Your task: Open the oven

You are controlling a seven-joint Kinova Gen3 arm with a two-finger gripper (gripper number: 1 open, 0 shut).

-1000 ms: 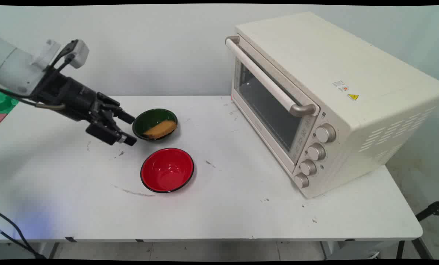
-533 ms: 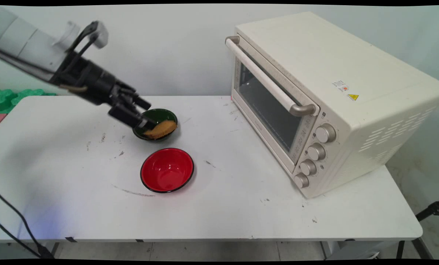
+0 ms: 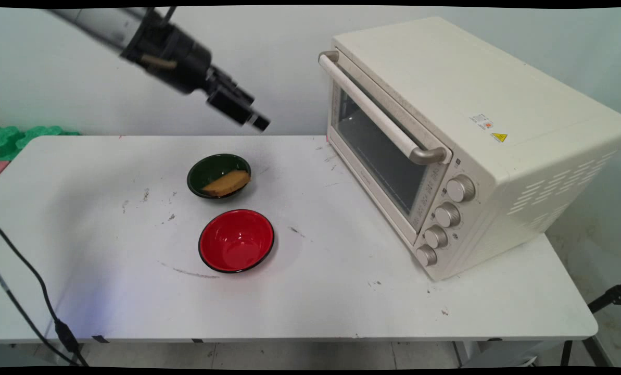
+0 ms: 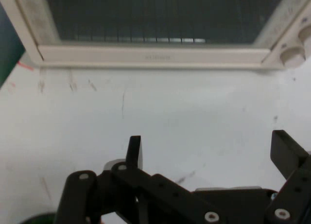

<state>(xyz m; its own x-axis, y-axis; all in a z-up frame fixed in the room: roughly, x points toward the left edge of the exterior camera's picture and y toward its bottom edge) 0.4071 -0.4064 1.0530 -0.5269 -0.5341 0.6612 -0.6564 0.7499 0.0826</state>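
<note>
- Gripper [image 3: 258, 123] raised high over the table's [image 3: 341, 291] far side, fingers spread wide — nothing held between them.
- Green bowl [image 3: 208, 171] with its brown slice [image 3: 227, 183] well below and left of the gripper, on the table.
- Red bowl [image 3: 236, 240] just nearer, apart from the green one.
- Toaster oven [image 3: 445, 130] off to the right — door [image 4: 155, 20] shut, filling the hand view's top.

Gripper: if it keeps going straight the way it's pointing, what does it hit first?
Probably the toaster oven: the open, empty gripper faces its glass door across bare table. Depth unclear; angled down, it might meet the table first.
</note>
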